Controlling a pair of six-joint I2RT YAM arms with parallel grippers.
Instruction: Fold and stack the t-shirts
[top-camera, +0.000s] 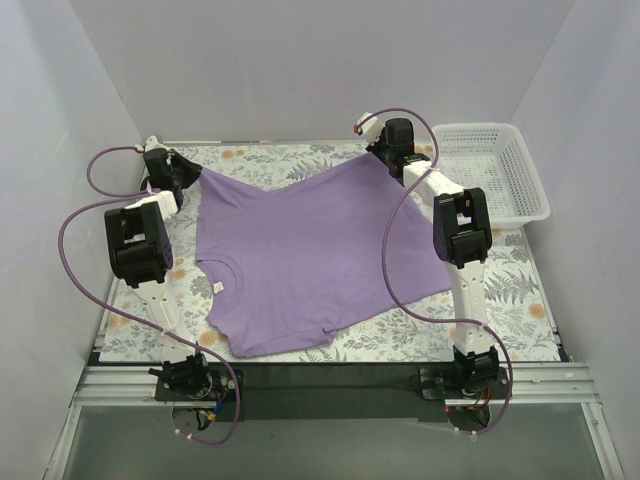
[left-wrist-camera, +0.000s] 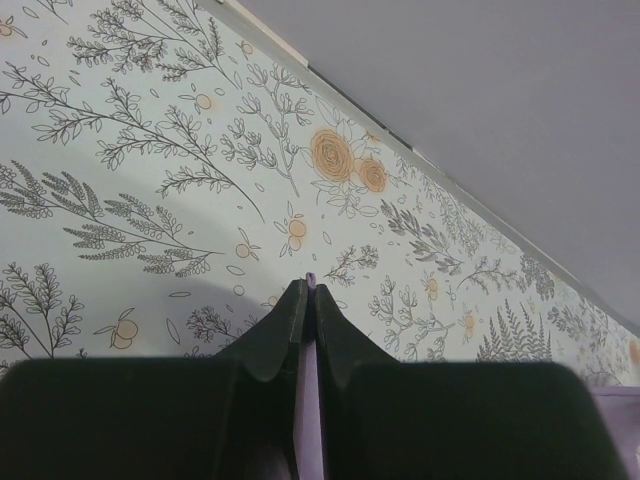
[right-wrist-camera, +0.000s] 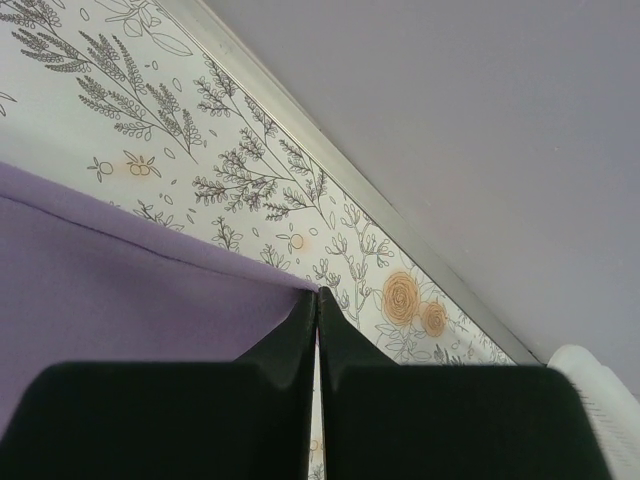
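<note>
1. Nearest me, the left arm (top-camera: 140, 245) and the right arm (top-camera: 462, 230) rose from the near edge of the floral tabletop (top-camera: 520, 290) and reached away toward its far side.
2. Between them the lavender t-shirt (top-camera: 310, 255) lay spread over the middle of the tabletop. Its near part was flat, and its collar pointed left, showing the small white neck label (top-camera: 221, 286).
3. Farther off, the t-shirt's far edge ran stretched from one wrist to the other.
4. In the left wrist view, I saw the left fingers (left-wrist-camera: 285, 330) clenched together on a thin sliver of the purple cloth.
5. In the right wrist view, the right fingers (right-wrist-camera: 295, 335) were pinched tight on a corner of the t-shirt, with the cloth fanning out to their left.
6. Farthest away, a white lattice basket (top-camera: 500, 170) sat at the far right corner, just beside the right wrist and apart from the t-shirt.
</note>
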